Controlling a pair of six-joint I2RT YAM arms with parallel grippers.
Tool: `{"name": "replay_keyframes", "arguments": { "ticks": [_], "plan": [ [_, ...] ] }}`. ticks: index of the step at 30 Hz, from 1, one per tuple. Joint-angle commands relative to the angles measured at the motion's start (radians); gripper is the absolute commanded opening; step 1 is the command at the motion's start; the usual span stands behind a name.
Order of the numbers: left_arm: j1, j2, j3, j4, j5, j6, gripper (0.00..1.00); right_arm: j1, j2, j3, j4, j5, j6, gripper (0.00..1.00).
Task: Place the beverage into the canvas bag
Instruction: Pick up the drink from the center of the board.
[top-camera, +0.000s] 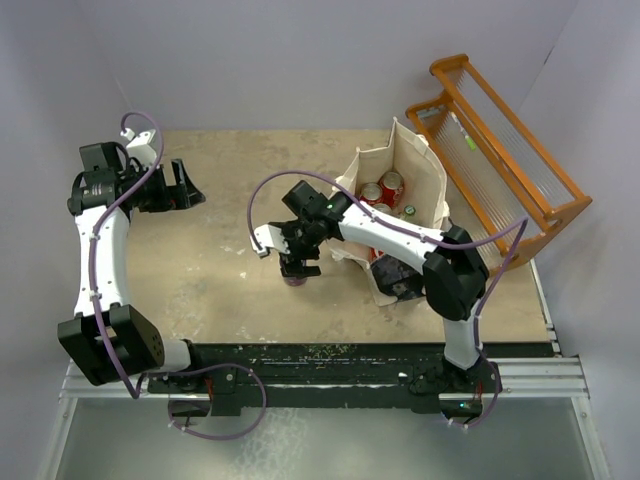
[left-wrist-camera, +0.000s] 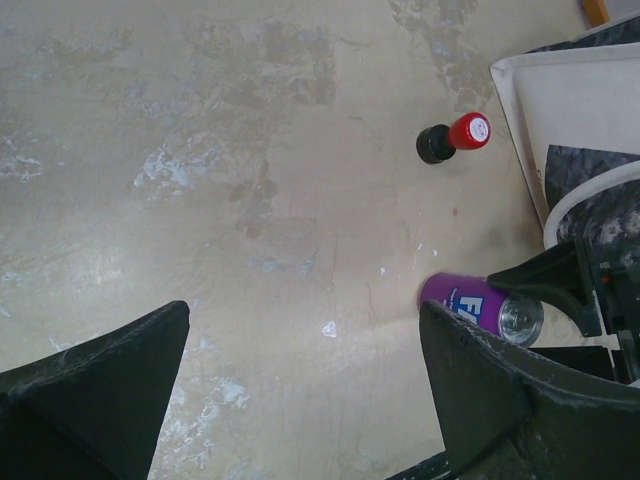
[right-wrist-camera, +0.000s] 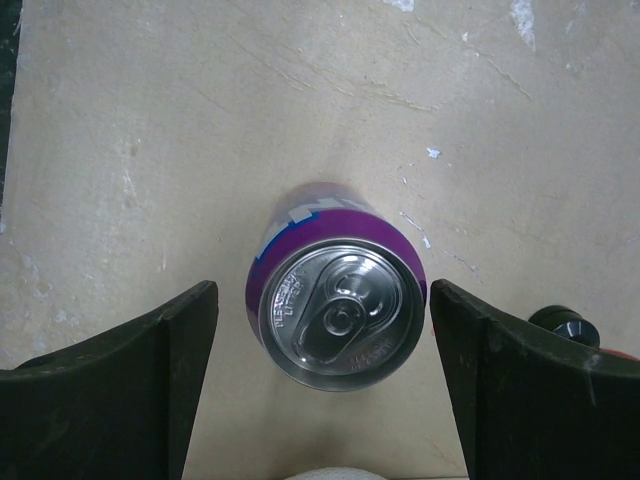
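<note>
Straddling the upright purple can (right-wrist-camera: 335, 305), right jaws stand wide; red-capped bottle (left-wrist-camera: 455, 138) near; left jaws wide.

From above, the right gripper (top-camera: 300, 269) hid most of the can (top-camera: 294, 281), and the bag (left-wrist-camera: 565, 110) ran off the left wrist view's edge.

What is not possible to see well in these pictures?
- Top view: the right pincer covers almost all of the purple can.
- Left wrist view: a finger of the left pincer hides most of the can's name.
- Top view: the right arm covers the lower part of the canvas bag; its contents cannot be counted.
- Right wrist view: the finger and the edge cut off the red-and-black bottle.
</note>
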Motion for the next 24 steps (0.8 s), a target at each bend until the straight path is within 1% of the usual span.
{"name": "replay_keyframes", "arguments": {
  "ticks": [1,9,12,17,18,19,22,24],
  "plan": [
    [0.012,-0.036,0.003,0.043,0.036,-0.022,0.99,0.004,0.023,-0.013,0.009,0.006,0.003,0.86],
    [0.015,-0.047,-0.006,0.043,0.037,-0.022,0.99,0.011,0.046,-0.007,0.009,0.006,0.016,0.74],
    [0.016,-0.05,-0.006,0.041,0.038,-0.022,0.99,0.011,0.054,-0.002,0.005,0.008,0.02,0.73],
    [0.017,-0.05,-0.003,0.043,0.045,-0.025,0.99,0.011,0.058,-0.006,0.0,0.022,0.017,0.74],
    [0.018,-0.049,-0.003,0.045,0.048,-0.027,0.99,0.011,0.057,-0.004,0.001,0.022,0.016,0.73],
    [0.018,-0.048,-0.001,0.048,0.053,-0.028,0.99,0.011,0.056,-0.001,-0.005,0.018,0.017,0.69],
    [0.019,-0.045,0.002,0.065,0.093,-0.035,0.99,0.01,0.057,0.033,-0.044,-0.032,0.047,0.52],
    [0.018,-0.037,0.005,0.075,0.129,-0.042,0.99,0.007,0.055,0.078,-0.055,-0.045,0.063,0.44]
  ]
}}
